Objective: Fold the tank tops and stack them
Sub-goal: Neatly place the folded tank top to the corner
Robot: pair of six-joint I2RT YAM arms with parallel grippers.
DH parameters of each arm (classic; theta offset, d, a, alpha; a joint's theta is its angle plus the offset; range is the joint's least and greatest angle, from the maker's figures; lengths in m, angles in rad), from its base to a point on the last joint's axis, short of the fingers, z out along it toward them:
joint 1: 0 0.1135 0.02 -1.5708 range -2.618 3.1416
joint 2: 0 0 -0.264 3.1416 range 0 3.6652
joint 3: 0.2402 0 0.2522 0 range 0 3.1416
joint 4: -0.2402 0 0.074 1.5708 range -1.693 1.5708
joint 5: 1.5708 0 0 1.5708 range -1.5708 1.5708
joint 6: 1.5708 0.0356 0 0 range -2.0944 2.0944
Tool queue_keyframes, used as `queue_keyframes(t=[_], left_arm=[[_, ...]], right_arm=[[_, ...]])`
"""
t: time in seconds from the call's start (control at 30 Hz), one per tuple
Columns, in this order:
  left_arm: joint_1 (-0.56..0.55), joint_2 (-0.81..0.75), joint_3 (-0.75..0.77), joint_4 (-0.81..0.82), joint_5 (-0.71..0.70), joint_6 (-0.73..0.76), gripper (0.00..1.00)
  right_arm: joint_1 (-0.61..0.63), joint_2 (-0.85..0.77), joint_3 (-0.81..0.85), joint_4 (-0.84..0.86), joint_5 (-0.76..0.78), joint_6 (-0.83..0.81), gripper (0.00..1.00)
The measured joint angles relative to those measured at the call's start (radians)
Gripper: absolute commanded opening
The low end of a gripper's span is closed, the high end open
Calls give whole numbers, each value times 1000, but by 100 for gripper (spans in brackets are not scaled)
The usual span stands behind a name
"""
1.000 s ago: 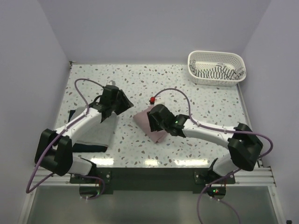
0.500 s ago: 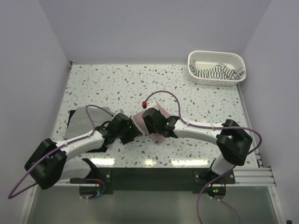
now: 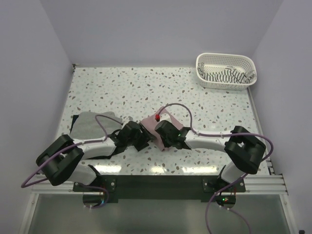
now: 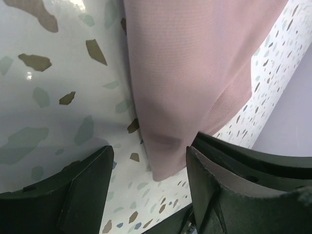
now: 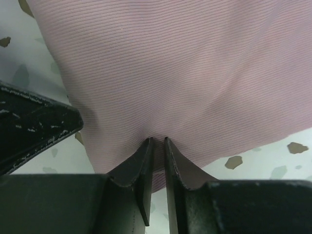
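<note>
Background stuff only: the desk (image 3: 146,83) is a glossy white terrazzo slab with grey, brown and greenish flecks all over it. In the far right corner of it sits a white plastic lattice basket (image 3: 222,86), oval-ish, close to the wall. Plain pale lavender walls (image 3: 161,29) box in three sides. A ribbed silver metal rail (image 3: 274,184) runs along the near edge.

Pink top (image 3: 149,123) folded centre; grey (image 3: 89,125) atop navy (image 3: 74,121) left; striped (image 3: 224,76) far right.
</note>
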Motion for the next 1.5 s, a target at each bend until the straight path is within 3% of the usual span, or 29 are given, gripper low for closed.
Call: queue_keyframes(t=[0.37,0.63,0.93,1.5], left_arm=[[-8,74,60,0,-55,-16,57],[-11,112,121,-78,-91,32,42],[-12,180,279,-285,-188,224,0],[25,178,557,-771,-356,635,0]], right_arm=[[-3,-41,-63,72,-123,82,16],[-3,-54,-63,73,-186,123,17],[-3,-92,-28,29,-192,153,27],[-4,-240,103,-118,-120,103,29]])
